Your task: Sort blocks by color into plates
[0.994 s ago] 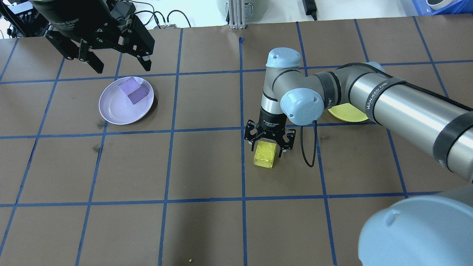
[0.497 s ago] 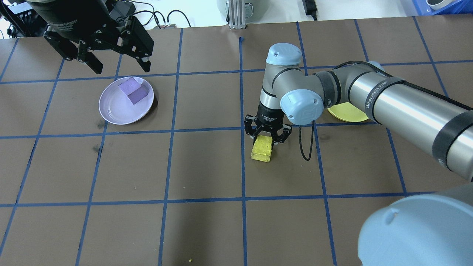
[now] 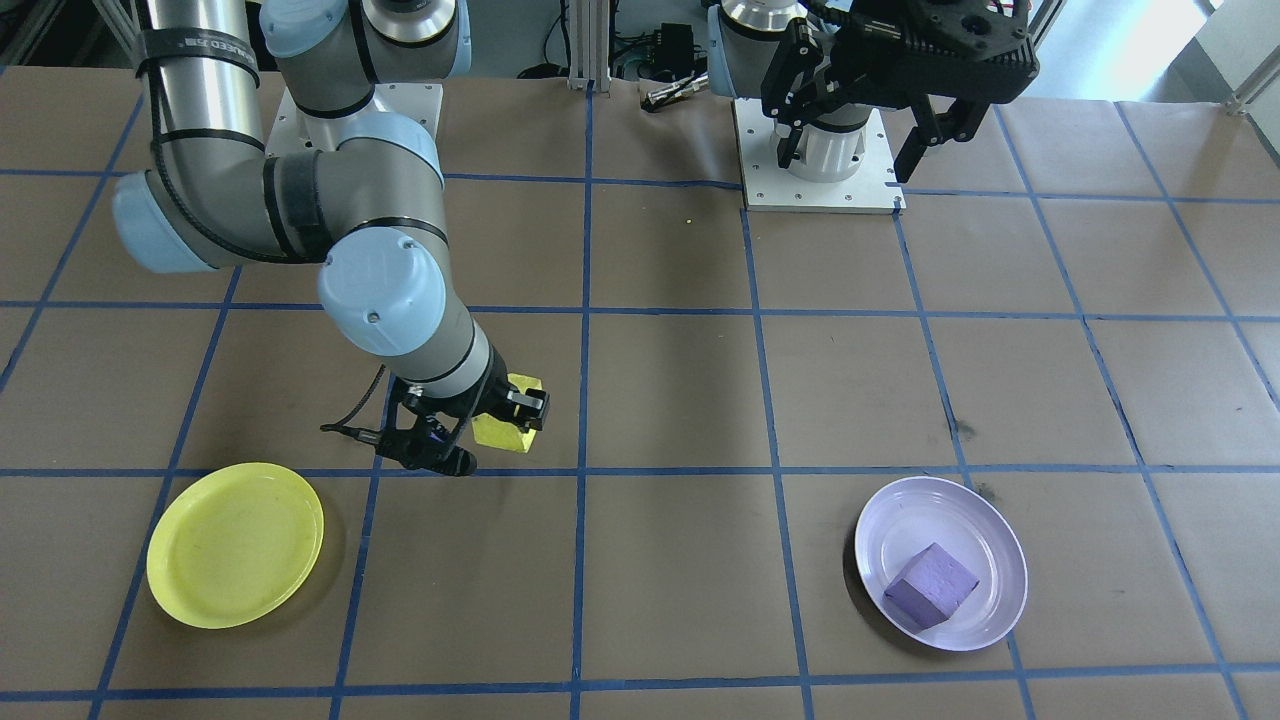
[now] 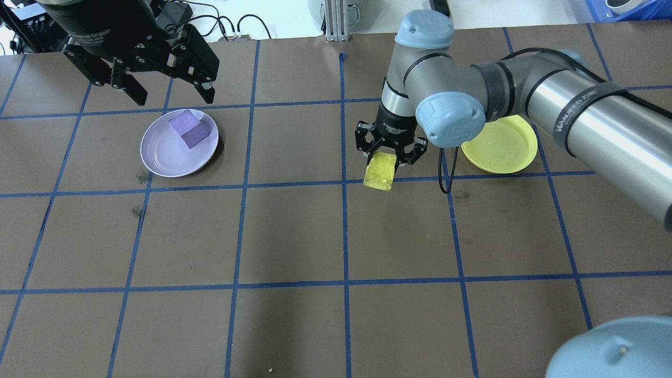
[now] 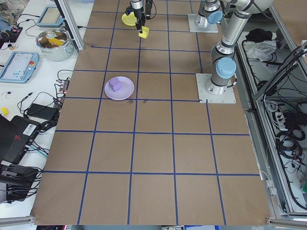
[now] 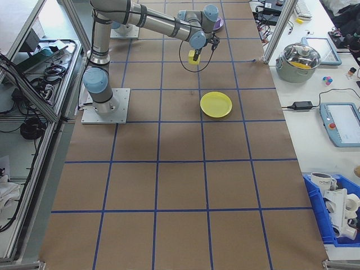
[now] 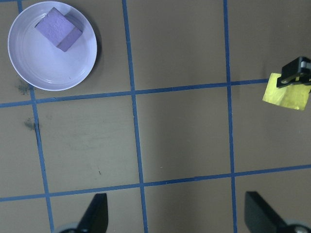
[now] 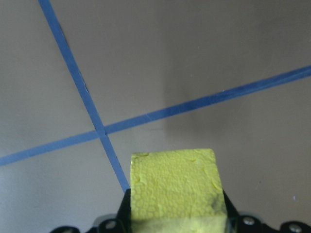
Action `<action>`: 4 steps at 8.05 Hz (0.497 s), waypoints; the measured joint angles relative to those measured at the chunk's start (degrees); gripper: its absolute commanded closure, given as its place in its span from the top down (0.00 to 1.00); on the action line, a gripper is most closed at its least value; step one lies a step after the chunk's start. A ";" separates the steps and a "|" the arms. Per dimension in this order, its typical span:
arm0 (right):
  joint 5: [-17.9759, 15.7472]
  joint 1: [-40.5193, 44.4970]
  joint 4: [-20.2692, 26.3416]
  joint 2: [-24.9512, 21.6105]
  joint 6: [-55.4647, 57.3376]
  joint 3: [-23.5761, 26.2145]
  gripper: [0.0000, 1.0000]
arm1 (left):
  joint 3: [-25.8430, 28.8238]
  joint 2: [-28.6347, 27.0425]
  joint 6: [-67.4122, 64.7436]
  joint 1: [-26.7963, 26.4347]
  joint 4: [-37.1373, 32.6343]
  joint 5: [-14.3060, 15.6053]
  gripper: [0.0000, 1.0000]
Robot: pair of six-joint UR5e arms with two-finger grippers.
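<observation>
We start with the table [image 4: 294,231], a flat brown sheet ruled into squares by blue tape. On it sit two round shallow plates of like size, well apart: the yellow plate [image 4: 504,147] on our right side and the lavender plate [image 4: 168,152] on our left, the latter glossy at the rim. High up and off to the side of the lavender plate hangs our left gripper [image 4: 157,79], its black fingers spread wide with nothing between them. The purple block [image 4: 187,129], a matte rough cube, lies inside the lavender plate, so we judge that half of the sort done.

Our right gripper [image 4: 389,157] is clamped on the yellow block [image 4: 380,170], which we hold clear of the table; the wrist view shows bare paper and a tape crossing beneath it. The block is a pebbled foam-like cube, pinched on two opposite faces and hanging below the fingertips.

The relation that matters next: in the overhead view the yellow plate lies just to the right of the held block, near but not under it, and the right arm is by far the nearer one. We judge the coming move to be a short sideways carry over the plate's rim, then a release. Foam this light should drop softly, though it may tumble on the smooth plastic
</observation>
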 measured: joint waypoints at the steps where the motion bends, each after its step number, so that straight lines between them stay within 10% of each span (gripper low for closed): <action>1: -1.75 -1.92 0.10 -0.65 -1.97 -1.82 0.00 | -0.11 -0.03 0.46 0.00 0.02 -0.21 1.00; 4: -9.01 -11.51 -0.89 -1.02 -18.98 -3.99 0.00 | -0.57 0.02 0.83 -0.02 0.03 -0.06 1.00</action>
